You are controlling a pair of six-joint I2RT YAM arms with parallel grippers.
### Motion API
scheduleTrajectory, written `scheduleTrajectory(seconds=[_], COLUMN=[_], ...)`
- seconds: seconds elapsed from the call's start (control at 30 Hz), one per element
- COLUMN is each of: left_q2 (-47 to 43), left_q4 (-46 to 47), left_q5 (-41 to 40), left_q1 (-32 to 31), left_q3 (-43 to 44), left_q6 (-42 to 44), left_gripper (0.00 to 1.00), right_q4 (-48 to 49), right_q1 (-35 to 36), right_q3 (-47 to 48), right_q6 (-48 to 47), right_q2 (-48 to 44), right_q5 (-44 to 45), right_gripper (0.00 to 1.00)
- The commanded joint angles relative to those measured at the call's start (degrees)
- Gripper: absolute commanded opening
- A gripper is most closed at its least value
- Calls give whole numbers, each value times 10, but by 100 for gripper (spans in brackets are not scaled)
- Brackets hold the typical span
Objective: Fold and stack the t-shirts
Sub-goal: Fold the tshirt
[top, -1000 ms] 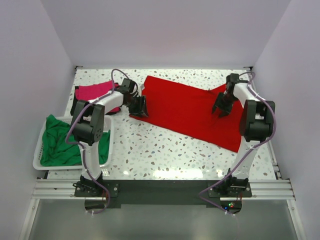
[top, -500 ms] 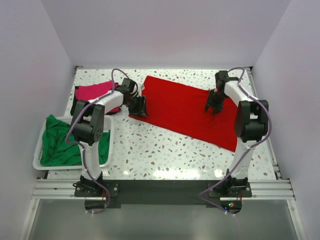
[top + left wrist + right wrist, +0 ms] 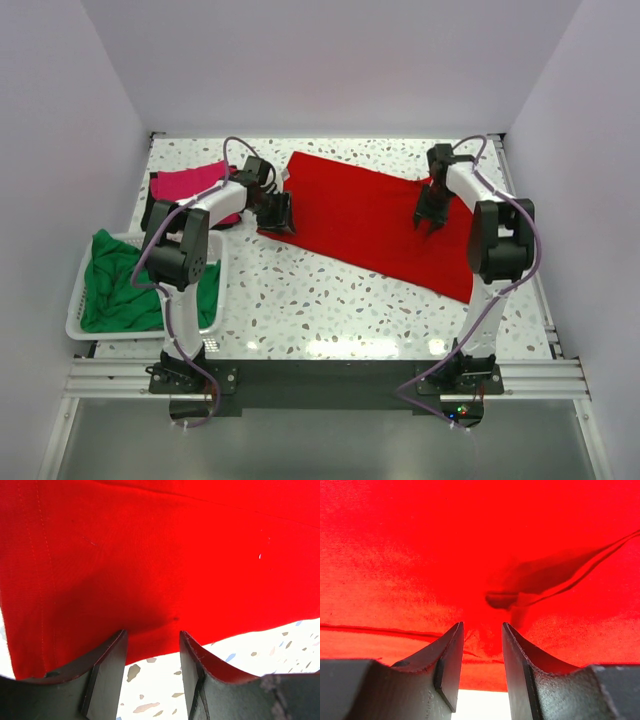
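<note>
Red smooth-knit t-shirt (image 3: 360, 215) lies spread on the speckled worktop (image 3: 300, 290). Left hand (image 3: 152, 635) stands half open at its stitched hem (image 3: 45, 580); right hand (image 3: 482, 626), half open too, sits just behind a small wrinkle (image 3: 510, 597).

bare table (image 3: 320, 300) lies open across the near middle, from the front edge up to the red t-shirt (image 3: 370, 220), which slants over the middle and right. the left is crowded: a white basket (image 3: 73, 305) holding the green t-shirt (image 3: 115, 285) at the near edge, the magenta t-shirt (image 3: 185, 182) behind it, the left arm (image 3: 178, 250) rising just beside both. the right arm (image 3: 497, 245) stands along the right edge.
</note>
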Motion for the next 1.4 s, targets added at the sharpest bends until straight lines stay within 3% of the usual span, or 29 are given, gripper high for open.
scheduleTrajectory(seconds=[0.0,0.2,0.43,0.53,0.57,0.67,1.23,1.37], left_q2=[18,19,20,21,21,23,23,20], left_q4=[-31,-33,-35,-33,-33,-32,-33,-33], left_q5=[-31,-30,-30,-29,-27,-27,-24,-24], left_q1=[4,5,5,5,5,5,5,5], left_q3=[5,9,9,11,11,12,12,9], left_q6=[25,25,23,23,22,21,18,18], left_gripper=[52,52,52,52,51,52,52,52], right_q4=[5,23,10,3,1,-6,-27,-23], right_q1=[-2,-1,-2,-2,-2,-2,5,5], right_q3=[-1,-4,9,9,8,10,23,19], right_q6=[8,11,11,11,10,11,18,18], right_q2=[20,38,37,30,29,22,-13,-13], right_q5=[14,0,13,21,21,23,14,14], right_gripper=[40,40,31,19,12,5,11,18])
